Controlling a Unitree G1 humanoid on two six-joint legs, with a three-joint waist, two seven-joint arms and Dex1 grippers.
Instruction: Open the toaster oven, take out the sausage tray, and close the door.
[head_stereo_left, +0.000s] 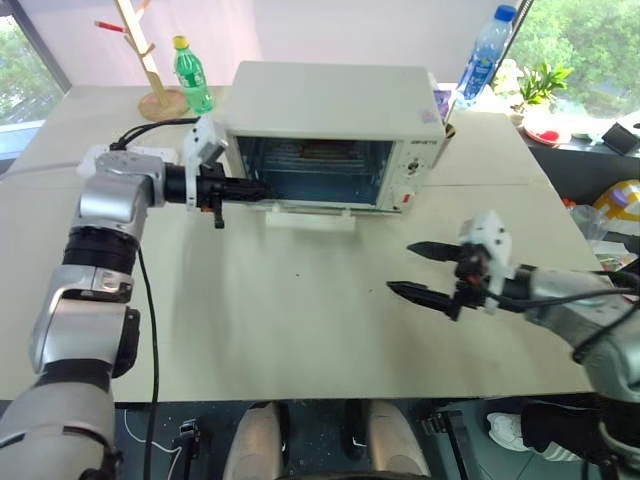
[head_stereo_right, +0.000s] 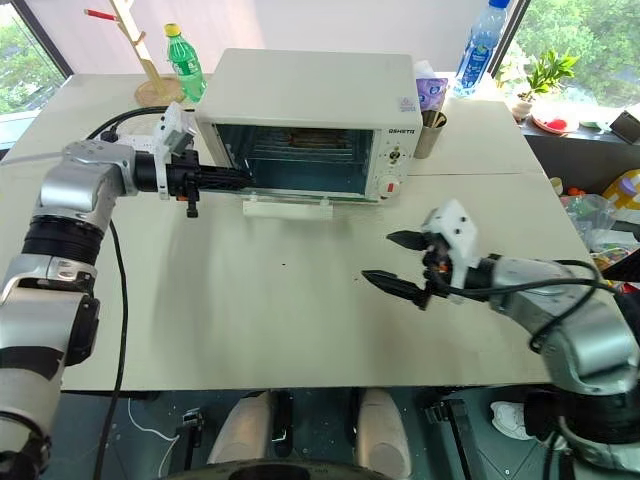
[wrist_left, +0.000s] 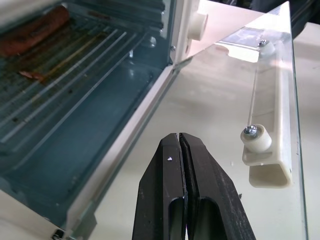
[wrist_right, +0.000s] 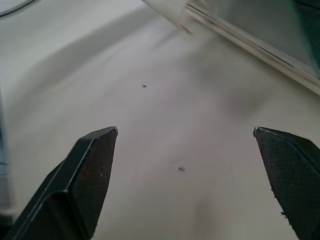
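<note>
In the left wrist view the sausage (wrist_left: 35, 30) is cut off by the picture's edge, so its full length cannot be told. The toaster oven (head_stereo_left: 330, 110) hides the lower part of the blue-capped bottle (head_stereo_left: 487, 50). The knob markings are too small to read.

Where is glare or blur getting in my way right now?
Left wrist view: the open door reflects bright light across its glass, and the sausage tray inside is dim but readable. Right wrist view: the table and oven edge look smeared. Head views: bright windows behind, table evenly lit, soft shadow under the left gripper.
</note>
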